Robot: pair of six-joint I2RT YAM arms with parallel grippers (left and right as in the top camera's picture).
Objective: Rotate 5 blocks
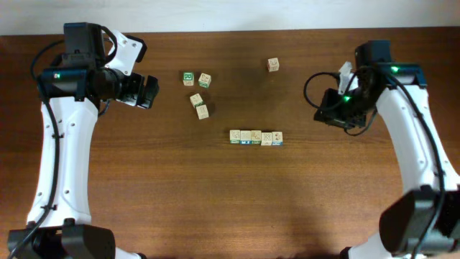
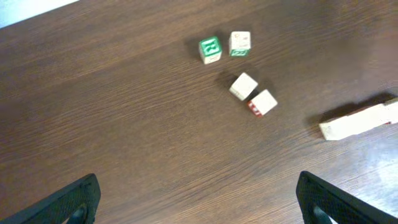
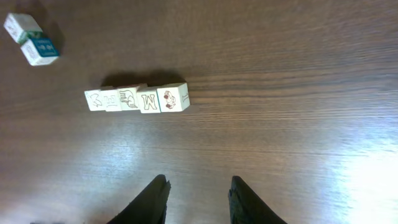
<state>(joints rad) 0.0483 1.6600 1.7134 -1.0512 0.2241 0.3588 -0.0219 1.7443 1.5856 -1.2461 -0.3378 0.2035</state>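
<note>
Five small light-wood blocks [image 1: 255,137] lie side by side in a straight row at the table's middle. In the right wrist view the blocks [image 3: 137,99] show printed faces, and they sit ahead and left of my right gripper [image 3: 198,190]. Its jaws stand partly apart over bare wood with nothing between them. From overhead, the right gripper [image 1: 321,112] hovers well right of the row. My left gripper [image 1: 149,92] is wide open at the far left. In the left wrist view the left gripper [image 2: 199,199] is empty, and the row [image 2: 360,119] is blurred at the right edge.
A green-framed cube [image 1: 188,78] and a paler cube [image 1: 205,80] stand at the back left. Two more cubes [image 1: 199,106] lie touching just nearer. A lone cube [image 1: 273,65] sits at the back, right of centre.
</note>
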